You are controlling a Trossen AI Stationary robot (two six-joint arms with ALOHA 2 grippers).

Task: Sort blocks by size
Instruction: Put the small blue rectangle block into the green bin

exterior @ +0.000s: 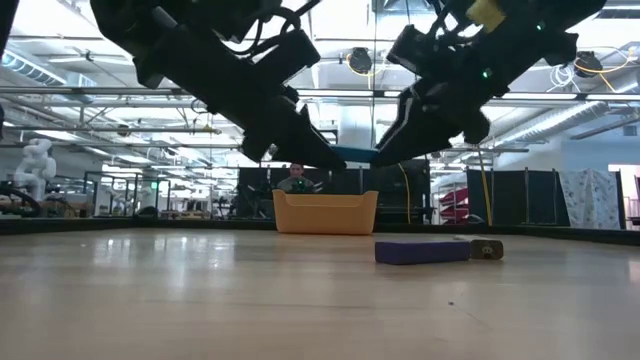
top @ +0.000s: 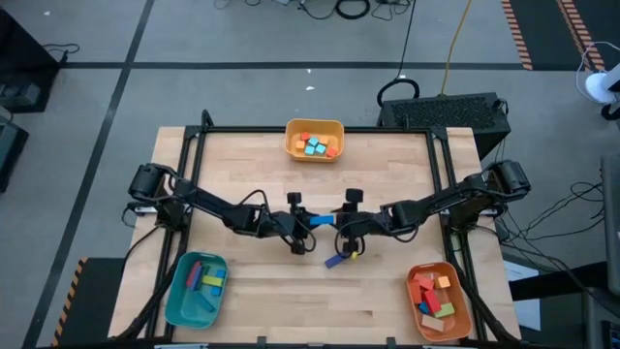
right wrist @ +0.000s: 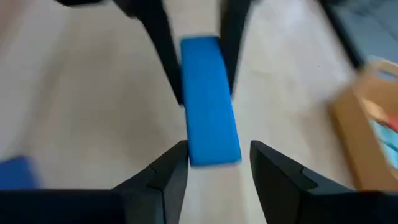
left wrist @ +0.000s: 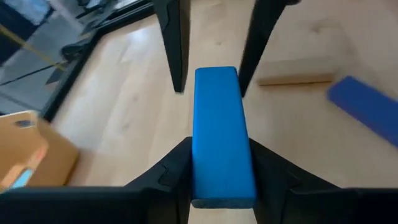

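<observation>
A blue bar point(top: 322, 220) hangs in the air over the table's middle, between my two grippers. My left gripper point(left wrist: 221, 155) is shut on one end of it. My right gripper point(right wrist: 214, 155) is open, and its fingers stand on either side of the bar's other end point(right wrist: 214, 149), with a gap showing at one finger. In the low view the bar point(exterior: 355, 154) sits well above the table. A dark blue bar point(top: 335, 261) and a small tan block point(left wrist: 295, 71) lie flat on the table just nearer than the grippers. My left gripper pinches the blue bar's two long sides near its left end point(left wrist: 217, 180) between its two fingers. The fingers come slanting down from the table's left and lie along the bar. The bar is about level and lifted clear of the table.
A yellow tray point(top: 314, 140) with small cubes stands at the far edge. A teal tray point(top: 197, 289) with long bars is at the near left, and an orange tray point(top: 438, 299) with mid-size blocks at the near right. Bare wood point(top: 291, 301) lies between the two near trays.
</observation>
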